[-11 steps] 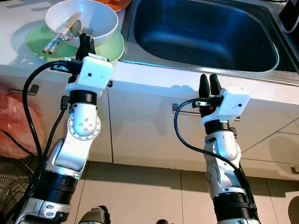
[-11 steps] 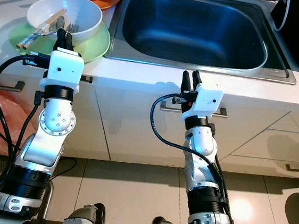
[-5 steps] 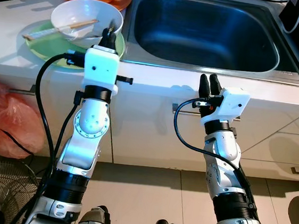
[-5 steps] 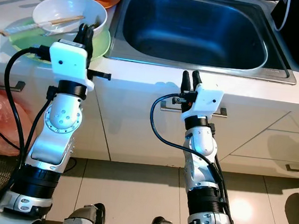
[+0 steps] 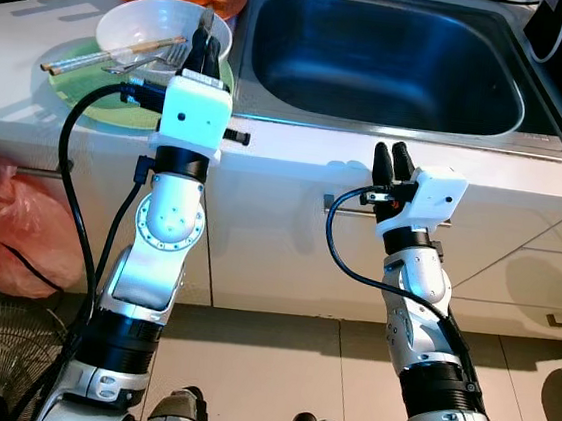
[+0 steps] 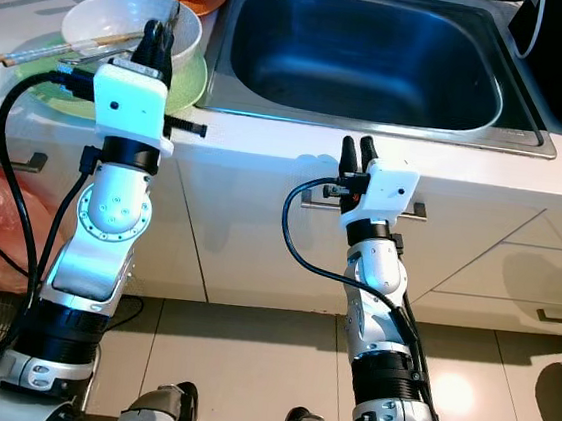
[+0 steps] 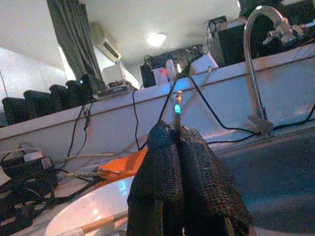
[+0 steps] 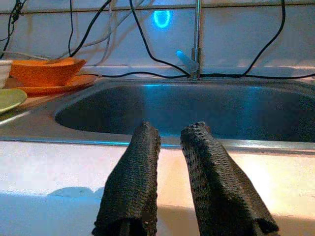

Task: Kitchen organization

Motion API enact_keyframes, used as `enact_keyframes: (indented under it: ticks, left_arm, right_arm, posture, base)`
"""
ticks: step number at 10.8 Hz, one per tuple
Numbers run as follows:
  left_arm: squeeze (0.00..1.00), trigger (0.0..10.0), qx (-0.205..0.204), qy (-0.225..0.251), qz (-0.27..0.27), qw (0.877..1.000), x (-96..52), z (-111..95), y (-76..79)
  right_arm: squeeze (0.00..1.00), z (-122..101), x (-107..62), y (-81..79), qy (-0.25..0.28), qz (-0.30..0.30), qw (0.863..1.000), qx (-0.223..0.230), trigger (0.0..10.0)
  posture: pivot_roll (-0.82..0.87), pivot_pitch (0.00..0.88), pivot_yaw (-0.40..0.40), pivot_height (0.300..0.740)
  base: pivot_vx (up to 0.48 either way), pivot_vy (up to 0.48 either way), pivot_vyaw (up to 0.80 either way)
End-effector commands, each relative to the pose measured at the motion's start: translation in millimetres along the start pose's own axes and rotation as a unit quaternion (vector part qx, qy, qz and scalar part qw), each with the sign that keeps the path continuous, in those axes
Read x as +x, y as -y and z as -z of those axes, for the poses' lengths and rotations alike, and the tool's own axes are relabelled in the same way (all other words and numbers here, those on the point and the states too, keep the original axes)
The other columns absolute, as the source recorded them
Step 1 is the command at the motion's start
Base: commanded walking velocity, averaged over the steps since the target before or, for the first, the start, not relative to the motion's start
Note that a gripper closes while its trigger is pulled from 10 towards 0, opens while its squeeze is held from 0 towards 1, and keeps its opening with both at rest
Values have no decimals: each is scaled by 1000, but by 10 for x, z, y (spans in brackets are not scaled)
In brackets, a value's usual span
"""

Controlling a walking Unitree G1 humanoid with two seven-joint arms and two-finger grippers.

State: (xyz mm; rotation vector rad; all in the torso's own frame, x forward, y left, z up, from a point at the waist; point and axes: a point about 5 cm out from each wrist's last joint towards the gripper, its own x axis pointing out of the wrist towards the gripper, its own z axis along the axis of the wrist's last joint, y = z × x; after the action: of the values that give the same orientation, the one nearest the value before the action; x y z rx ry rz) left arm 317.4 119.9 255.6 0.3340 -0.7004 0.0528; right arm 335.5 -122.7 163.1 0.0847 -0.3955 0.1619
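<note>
Left gripper: raised at the white bowl's near rim, fingers pinched on a thin metal utensil that sticks up past the tips; which kind, I cannot tell.
Left eye view, bowl: white bowl sits on a green plate on the counter, left of the sink; chopsticks and a fork lie across it, long axes running leftward away from the gripper.
Left eye view, key relation: sink lies just to the gripper's right, so the held piece likely travels that way; left arm is much the nearer to the dishes.
Right eye view, right gripper: idle before the counter's front edge below the sink, fingers slightly parted and holding nothing.
Left wrist view: fingertips pressed together on the metal sliver; faucet beyond.
Right wrist view: steel basin ahead, orange bowl off to one side.
Surface and room: white counter; tiled floor, red bag by the cabinets.
</note>
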Motion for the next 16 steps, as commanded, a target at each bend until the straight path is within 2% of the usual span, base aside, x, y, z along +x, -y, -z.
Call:
enact_keyframes:
  ticks: [1, 2, 3, 4, 5, 6, 7, 8, 11, 12, 13, 15, 16]
  left_arm:
    - [0, 4902, 5, 35, 0, 999, 64, -156, 14]
    - [0, 0, 23, 67, 0, 997, 116, -284, 13]
    - [0, 0, 27, 89, 5, 996, 169, -393, 30]
    - [0, 0, 20, 107, 48, 993, 197, -487, 138]
    - [0, 2941, -1, 111, 88, 990, 193, -528, 241]
    - [0, 10000, -54, 100, 162, 980, 120, -543, 462]
    - [0, 10000, -74, 87, 195, 974, 62, -521, 582]
    - [0, 10000, -89, 78, 208, 971, 38, -514, 633]
    - [0, 10000, -147, 63, 211, 964, 55, -528, 624]
    - [0, 10000, -182, 49, 205, 960, 69, -506, 593]
    - [0, 10000, -194, 43, 208, 958, 67, -497, 596]
    - [0, 10000, -230, 25, 232, 945, 47, -482, 639]
    - [0, 10000, -246, 16, 241, 939, 35, -477, 656]
  right_arm:
    - [0, -25, 17, 12, 9, 3, 1000, 6, 10000]
    - [0, -24, 17, 11, 9, 3, 1000, 7, 10000]
    - [0, -24, 17, 11, 10, 3, 1000, 7, 10000]
    - [0, -24, 17, 9, 10, 3, 1000, 6, 10000]
    - [0, -25, 18, 6, 10, 3, 1000, 6, 10000]
    - [0, -26, 22, -1, 11, 1, 1000, 6, 10000]
    - [0, -29, 23, -4, 12, 0, 1000, 4, 10000]
    - [0, -35, 24, -4, 13, -1, 1000, 0, 10000]
    - [0, -73, 34, -48, 26, -16, 999, -17, 10000]
    - [0, -96, 40, -69, 32, -21, 999, -21, 10000]
    - [0, -104, 42, -75, 34, -23, 999, -22, 10000]
    - [0, -155, 66, -113, 45, -36, 998, -29, 10000]
    - [0, -165, 68, -156, 49, -54, 996, -48, 10000]
  posture:
    - [139, 147, -44, 740]
    - [139, 147, -44, 740]
    - [140, 145, -43, 740]
    - [141, 143, -43, 740]
    - [142, 143, -44, 740]
    - [140, 144, -43, 740]
    - [136, 144, -42, 740]
    - [133, 145, -41, 740]
    - [134, 145, -38, 740]
    - [133, 145, -37, 740]
    - [132, 146, -37, 740]
    - [131, 146, -38, 740]
    - [130, 147, -38, 740]
  base:
    - [0, 0, 0]
    - [0, 0, 0]
    - [0, 0, 0]
    - [0, 0, 0]
    - [0, 0, 0]
    - [0, 0, 0]
    - [0, 0, 0]
    - [0, 0, 0]
    - [0, 0, 0]
    - [0, 0, 0]
    - [0, 0, 0]
    - [0, 0, 0]
    - [0, 0, 0]
